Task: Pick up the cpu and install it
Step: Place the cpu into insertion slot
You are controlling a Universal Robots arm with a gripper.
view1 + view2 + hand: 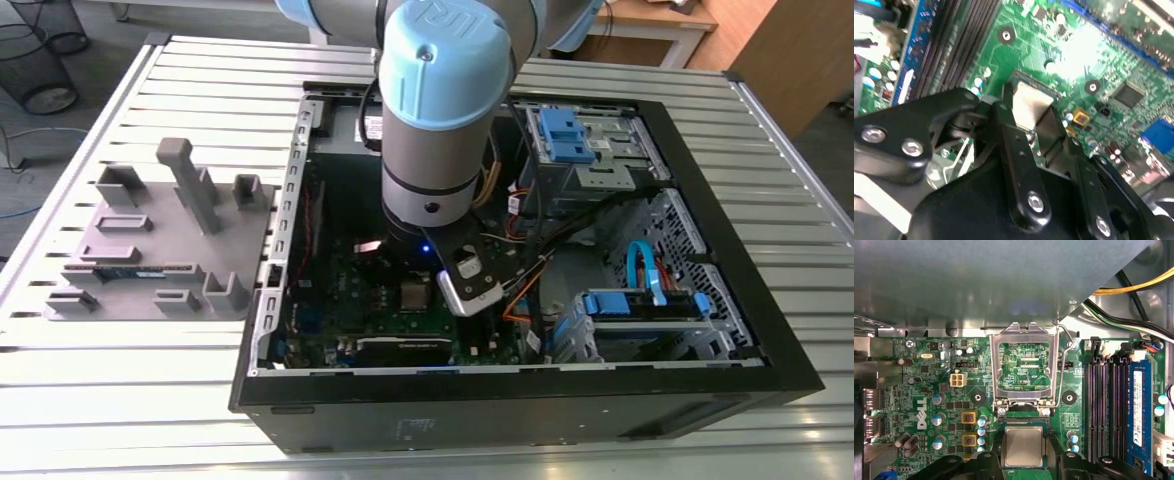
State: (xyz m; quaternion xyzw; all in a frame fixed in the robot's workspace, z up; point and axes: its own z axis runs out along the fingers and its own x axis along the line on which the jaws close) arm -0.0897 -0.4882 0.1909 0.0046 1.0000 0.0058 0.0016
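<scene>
The gripper (1031, 120) is down inside the open case (534, 405), which lies on the slatted tabletop (134, 400). In both wrist views its black fingers (1014, 145) pinch the cpu (1029, 100) (1023, 446) by two opposite edges, silver top facing up. The cpu sits level in the socket (1023, 416), or a hair above it; I cannot tell whether it is fully seated. The socket is near the middle of the green board (929, 390). The metal frame (1024, 332) is flipped open and lies back beyond the socket, its window showing bare board, and the wire lever (1063, 365) runs along one side of the frame. Dark memory slots (1104, 405) run beside the socket, with a blue, white-labelled stick (1138, 405) in the outermost one. In the exterior view a grey tray (227, 200) lies on the tabletop just beside the case, on the exterior view's left, holding a green memory stick (127, 270).
</scene>
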